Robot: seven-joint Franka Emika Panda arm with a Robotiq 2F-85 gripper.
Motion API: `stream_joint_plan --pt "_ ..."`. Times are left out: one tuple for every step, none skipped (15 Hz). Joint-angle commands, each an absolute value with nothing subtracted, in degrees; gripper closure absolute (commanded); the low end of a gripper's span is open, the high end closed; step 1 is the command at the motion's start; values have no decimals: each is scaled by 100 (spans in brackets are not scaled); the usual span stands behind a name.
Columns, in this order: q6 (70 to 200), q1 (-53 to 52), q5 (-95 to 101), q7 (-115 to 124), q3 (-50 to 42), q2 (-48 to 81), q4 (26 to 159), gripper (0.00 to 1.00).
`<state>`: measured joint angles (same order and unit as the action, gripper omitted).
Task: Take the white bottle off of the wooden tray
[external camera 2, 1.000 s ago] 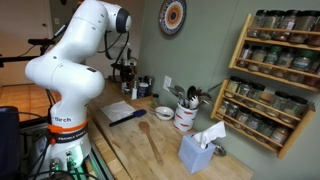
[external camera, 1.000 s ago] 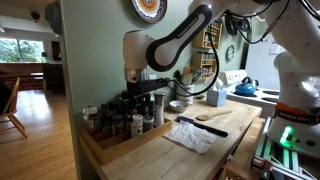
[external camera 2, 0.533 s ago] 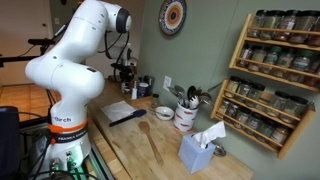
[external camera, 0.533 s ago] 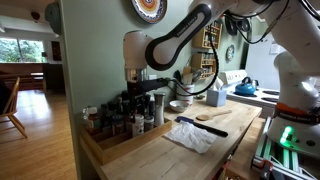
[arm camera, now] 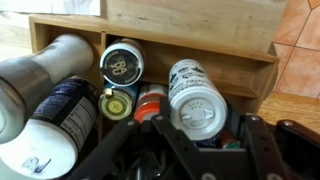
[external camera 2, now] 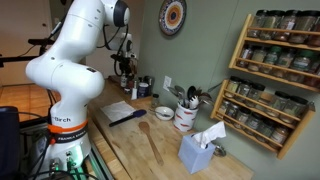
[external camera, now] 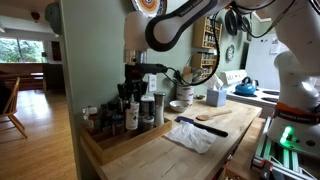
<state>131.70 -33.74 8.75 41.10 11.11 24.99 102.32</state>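
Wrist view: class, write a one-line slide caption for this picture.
Gripper straddling the white bottle among crowded jars in the wooden tray, seen from above.

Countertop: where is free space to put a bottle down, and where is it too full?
Bare wood lies on the countertop between the wooden tray and the white cloth, and also between the wooden spoon and the tissue box. The tray itself is crowded: bottles stand side by side.

Glossy white arm (external camera 2: 75, 60) of rounded segments, dark lettering near its base, black jaws.
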Motion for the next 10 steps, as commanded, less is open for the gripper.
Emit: stream_joint_plan --pt "12615 -3181 564 3882 1293 1646 10529 70" --pt "12347 -3132 525 3829 1333 1422 10574 70" --pt "12080 -3077 489 3771 1374 1237 10593 70" --pt "11795 -3028 502 3748 1401 1032 10638 70" --pt "11510 -2956 464 3637 1457 821 10711 70" --pt "11267 -2891 488 3602 1491 644 10770 70" --pt "11067 -2799 411 3506 1545 452 10875 70" --pt "10933 -2718 345 3399 1591 257 11012 70" --pt "10866 -2635 284 3337 1610 37 11181 70" --pt "10837 -2547 244 3312 1618 -172 11352 70"
